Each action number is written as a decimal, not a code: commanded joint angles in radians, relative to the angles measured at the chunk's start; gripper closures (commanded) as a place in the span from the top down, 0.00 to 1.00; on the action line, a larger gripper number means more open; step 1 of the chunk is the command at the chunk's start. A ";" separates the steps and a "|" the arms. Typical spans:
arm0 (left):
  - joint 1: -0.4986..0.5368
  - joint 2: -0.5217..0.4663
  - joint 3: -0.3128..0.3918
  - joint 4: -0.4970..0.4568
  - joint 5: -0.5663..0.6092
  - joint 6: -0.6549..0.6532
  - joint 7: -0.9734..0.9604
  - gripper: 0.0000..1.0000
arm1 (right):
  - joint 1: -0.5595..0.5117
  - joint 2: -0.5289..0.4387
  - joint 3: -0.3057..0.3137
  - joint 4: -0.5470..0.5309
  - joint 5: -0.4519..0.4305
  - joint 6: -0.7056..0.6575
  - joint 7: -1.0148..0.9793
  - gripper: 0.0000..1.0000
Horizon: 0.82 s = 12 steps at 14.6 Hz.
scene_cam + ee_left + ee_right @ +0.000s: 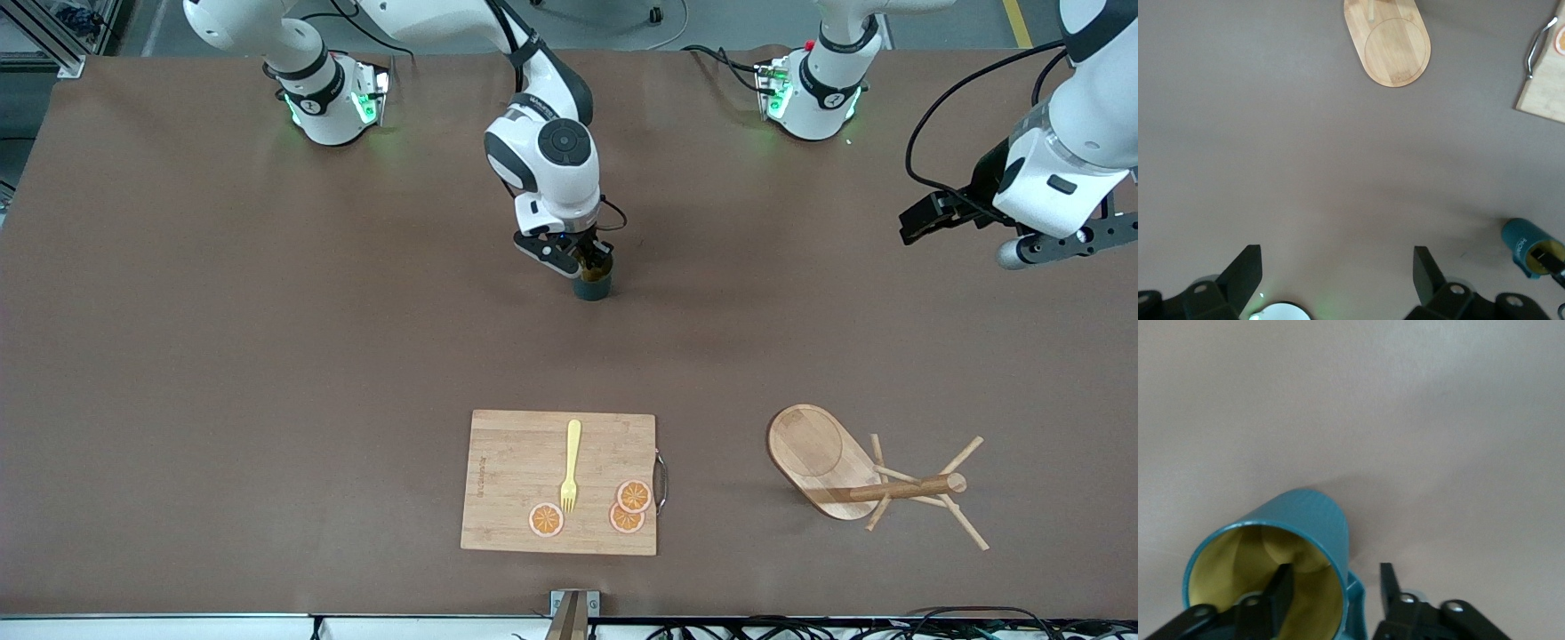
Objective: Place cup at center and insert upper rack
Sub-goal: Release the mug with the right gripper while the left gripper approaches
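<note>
The dark teal cup [593,286] with a yellow inside stands on the brown table, near its middle. My right gripper [589,258] is right over it, open. In the right wrist view the gripper [1335,572] straddles the wall of the cup [1305,520] by its handle, one finger inside and one outside, with gaps on both sides. The wooden mug tree [898,489] stands upright toward the left arm's end, nearer the front camera. My left gripper [1067,244] waits in the air over that end of the table, open and empty [1338,250]. The left wrist view shows the tree's oval base [1395,50] and the cup [1521,243].
A rectangular bamboo cutting board [558,480] lies nearer the front camera than the cup, with a yellow fork [571,467] and three orange slices [634,495] on it. Its corner and metal handle show in the left wrist view [1545,100].
</note>
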 commanded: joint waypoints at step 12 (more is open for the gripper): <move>-0.013 -0.009 -0.574 -0.218 0.156 0.256 -0.601 1.00 | -0.585 -0.398 -0.012 0.026 0.008 -0.677 -1.279 1.00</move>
